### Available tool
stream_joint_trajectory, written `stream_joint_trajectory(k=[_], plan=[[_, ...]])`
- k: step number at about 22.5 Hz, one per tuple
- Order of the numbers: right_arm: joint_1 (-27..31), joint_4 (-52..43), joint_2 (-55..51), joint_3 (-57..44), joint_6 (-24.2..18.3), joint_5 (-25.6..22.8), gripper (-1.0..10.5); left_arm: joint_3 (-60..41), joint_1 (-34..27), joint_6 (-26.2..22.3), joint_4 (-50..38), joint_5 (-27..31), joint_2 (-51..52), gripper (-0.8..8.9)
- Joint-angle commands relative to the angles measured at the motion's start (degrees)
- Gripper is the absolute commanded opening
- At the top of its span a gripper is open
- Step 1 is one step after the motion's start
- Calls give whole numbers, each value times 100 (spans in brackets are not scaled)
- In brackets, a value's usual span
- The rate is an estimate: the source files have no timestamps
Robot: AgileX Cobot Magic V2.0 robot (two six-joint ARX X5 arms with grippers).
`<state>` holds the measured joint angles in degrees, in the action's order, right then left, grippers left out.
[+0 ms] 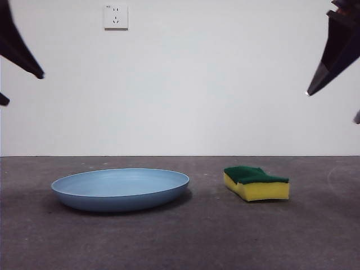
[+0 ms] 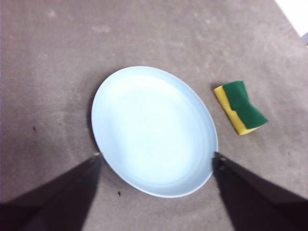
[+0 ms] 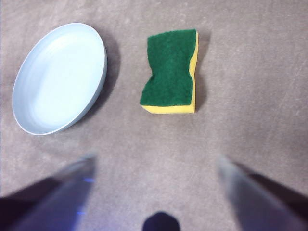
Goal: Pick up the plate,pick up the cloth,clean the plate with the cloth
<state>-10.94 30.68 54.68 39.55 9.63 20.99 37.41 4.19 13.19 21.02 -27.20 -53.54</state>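
We see the plate (image 1: pixel 120 188) lying flat on the gray table (image 1: pixel 180 242), right side up and with nothing in it. The cloth (image 1: pixel 256 183) is really a sponge, yellow with a green top. It lies near the plate, not touching it, green side up.

Our left claw (image 2: pixel 156 156) hangs above the plate with its jaws spread wide, but far less wide than the plate. It holds nothing. Our right claw (image 3: pixel 156 161) hangs up above too, with the sponge a bit ahead of it. Its jaws are wide apart and hold nothing.

We think no step is done yet. The plate has a low, smooth rim, so it could slip out if our left claw only pinches the edge a little. Our right claw is not right over the sponge, so it might push it away.
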Motion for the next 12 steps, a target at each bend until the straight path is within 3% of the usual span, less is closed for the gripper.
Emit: stream_joint_trajectory(k=[1, 4, 9, 12], plan=[[0, -20, 7, 26, -48, -4, 477, 437, 2, -4, 52, -2, -772, 470], [0, -22, 7, 26, -50, -11, 473, 1191, 133, -267, 227, 129, -1878, 467], [0, -22, 7, 26, -50, -11, 473, 2420, 450, -752, 824, 1097, -3475, 467], [0, -22, 7, 26, -50, -11, 473, 2673, 601, -748, 765, 1217, -4105, 466]])
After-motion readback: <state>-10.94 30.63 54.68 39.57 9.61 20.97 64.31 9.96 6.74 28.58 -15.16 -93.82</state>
